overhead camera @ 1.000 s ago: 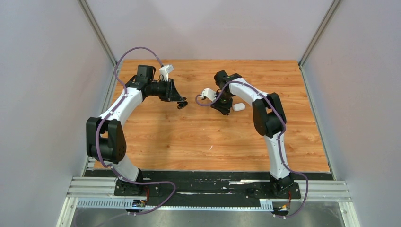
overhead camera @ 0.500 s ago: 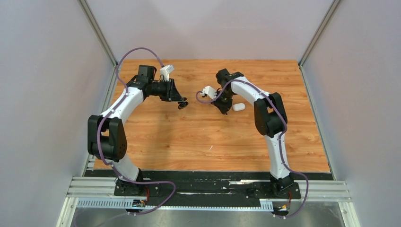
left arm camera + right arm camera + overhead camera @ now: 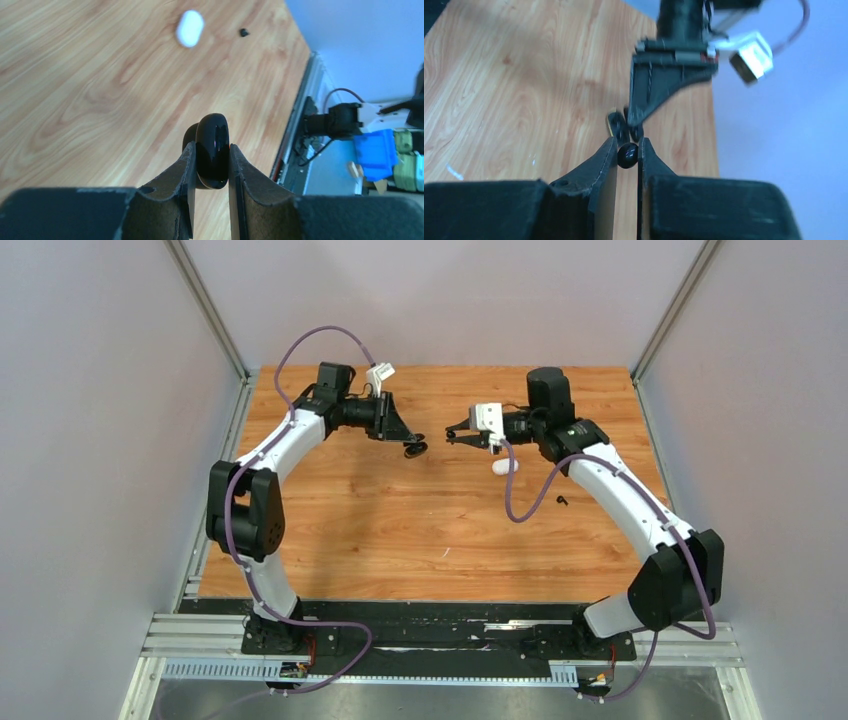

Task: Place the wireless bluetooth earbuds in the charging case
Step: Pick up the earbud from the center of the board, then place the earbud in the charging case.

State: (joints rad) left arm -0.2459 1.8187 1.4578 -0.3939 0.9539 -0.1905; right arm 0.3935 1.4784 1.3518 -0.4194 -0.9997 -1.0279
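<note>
Over on the left, the left hand (image 3: 405, 440) is clamped on the black case (image 3: 212, 145), held up off the surface (image 3: 400, 530) and now carried further right and a touch farther back than a second ago. A second dark lobe sits behind the case in the wrist view, perhaps its lid swung open, but that's hard to call.

And here's the big change: the right hand (image 3: 627, 142) was low beside the white case (image 3: 504, 467) with its fingers wider. Now it has pinched shut on a black bud (image 3: 627, 155), lifted, and swung round to face the left hand. The two hands are near, tip to tip, not touching.

So the pick looks done and the handover to the case is on. The next move likely needs the bud lined up with its socket, a fiddly fit for something so small.

Further right, the white case lies shut on the surface, and a second black bud (image 3: 562, 501) waits nearer, well apart from both hands.
</note>
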